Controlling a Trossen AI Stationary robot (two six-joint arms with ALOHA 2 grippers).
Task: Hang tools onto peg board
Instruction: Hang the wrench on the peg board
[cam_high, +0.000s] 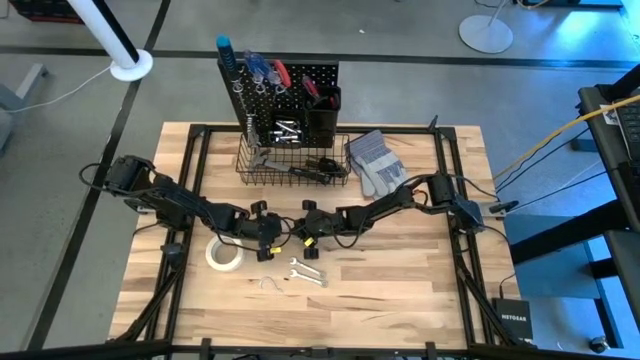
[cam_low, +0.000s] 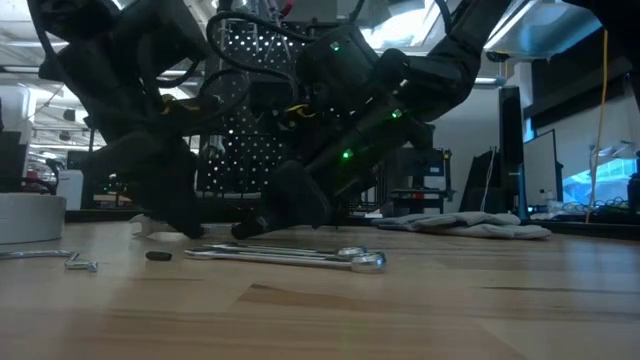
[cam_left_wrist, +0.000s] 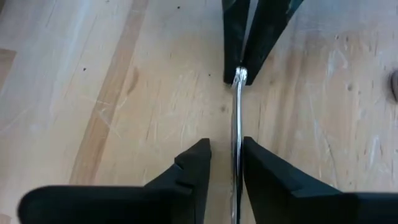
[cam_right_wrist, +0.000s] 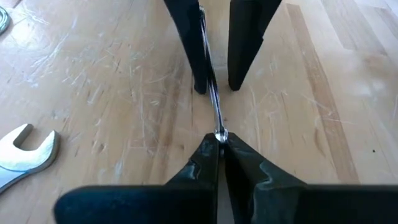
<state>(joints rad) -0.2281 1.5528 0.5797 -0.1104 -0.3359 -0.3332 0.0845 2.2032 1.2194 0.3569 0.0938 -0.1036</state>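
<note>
Left hand (cam_high: 268, 238): low over tabletop (cam_high: 400, 270), in front of basket (cam_high: 292, 165); fingers (cam_left_wrist: 193, 171) apart, either side of a thin silver rod (cam_left_wrist: 236, 140), not visibly touching it.

Right hand (cam_high: 312, 232): facing left hand, just beside it, same distance in front of basket; fingers (cam_right_wrist: 205, 162) together, clamped on far end of rod, tip showing at fingertips.

Rod: held between the two hands, just above tabletop; kind of tool cannot be told.

Peg board (cam_high: 300, 85): upright behind basket; red and blue handles (cam_high: 268, 72) hanging on upper part, black bin (cam_high: 322, 110) at right.

Basket: at foot of peg board; holds dark tools.

Wrenches (cam_high: 306, 272): two, silver, flat on tabletop, in front of basket and nearer the front edge than the hands; lying close together, side by side.

Tape roll (cam_high: 224, 252): white, flat on tabletop, left of wrenches, just beside left hand.

Small bent silver piece (cam_high: 270, 282): on tabletop between tape roll and wrenches.

Gloves (cam_high: 375, 160): grey, on tabletop just right of basket.
</note>
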